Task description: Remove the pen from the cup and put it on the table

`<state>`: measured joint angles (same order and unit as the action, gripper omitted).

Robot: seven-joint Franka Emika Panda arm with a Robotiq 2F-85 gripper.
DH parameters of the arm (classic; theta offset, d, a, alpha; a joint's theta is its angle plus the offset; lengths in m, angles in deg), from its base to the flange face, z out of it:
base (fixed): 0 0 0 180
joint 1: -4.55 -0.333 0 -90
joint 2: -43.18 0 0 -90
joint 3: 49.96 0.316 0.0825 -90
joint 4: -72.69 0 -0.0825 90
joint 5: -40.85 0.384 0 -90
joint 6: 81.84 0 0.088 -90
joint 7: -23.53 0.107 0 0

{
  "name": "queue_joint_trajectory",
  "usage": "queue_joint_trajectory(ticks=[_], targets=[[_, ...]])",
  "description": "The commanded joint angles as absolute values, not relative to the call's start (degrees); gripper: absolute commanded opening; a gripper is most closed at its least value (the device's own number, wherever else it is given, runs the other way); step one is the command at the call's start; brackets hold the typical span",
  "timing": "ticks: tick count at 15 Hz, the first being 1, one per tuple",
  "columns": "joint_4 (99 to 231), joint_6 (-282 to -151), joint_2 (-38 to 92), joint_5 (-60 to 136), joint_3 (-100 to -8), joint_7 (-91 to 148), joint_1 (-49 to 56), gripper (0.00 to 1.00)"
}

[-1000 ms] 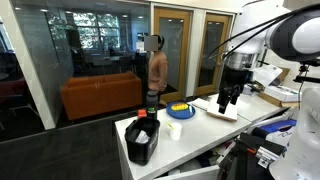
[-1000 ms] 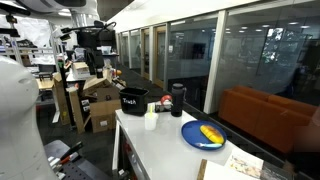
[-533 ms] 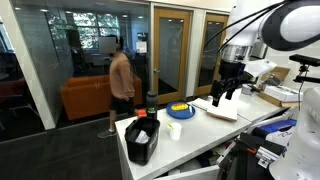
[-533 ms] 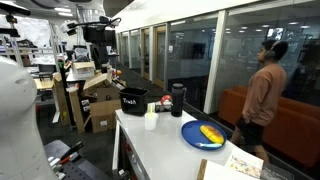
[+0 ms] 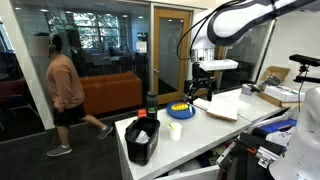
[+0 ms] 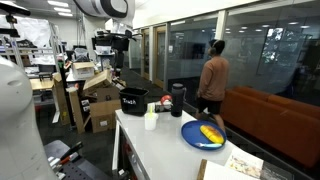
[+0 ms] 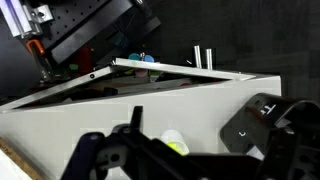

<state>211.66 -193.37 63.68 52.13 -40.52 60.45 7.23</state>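
1. Far left, a man (image 5: 65,90) is mid-stride in front of the glass wall, with an orange sofa (image 5: 112,95) just beyond him.
2. A black bin (image 5: 142,140) sits on the near corner of the table (image 5: 205,127).
3. Just behind the bin a tall black cylinder (image 5: 152,103) stands upright.
4. The cup (image 5: 174,130) stands upright on the table, just right of the bin. In an exterior view a yellowish bit shows at its top (image 6: 151,119). It is too small to say for sure that this is the pen.
5. Behind the cup lies a blue plate (image 5: 180,111) with something yellow on it.
6. The claw (image 5: 199,95) hangs from the arm above the near side of the table, short of the plate. It points down and is clear of the cup. In the wrist view its dark fingers are spread wide with nothing between them.
7. Right of the claw, some papers (image 5: 225,108) lie flat on the table.
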Motion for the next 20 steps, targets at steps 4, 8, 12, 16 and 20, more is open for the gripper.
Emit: queue_joint_trajectory(ticks=[4,8,12,16,20], targets=[[199.92,-191.15,49.58,56.94,-44.08,74.81,6.75,1.00],[197.71,-193.02,44.95,60.01,-46.12,83.83,6.49,1.00],[196.75,-194.82,41.24,64.62,-48.64,90.61,6.84,1.00],[196.58,-198.48,38.45,71.07,-50.85,94.04,7.08,1.00],[196.93,-203.44,36.31,75.65,-51.89,95.04,7.10,1.00]])
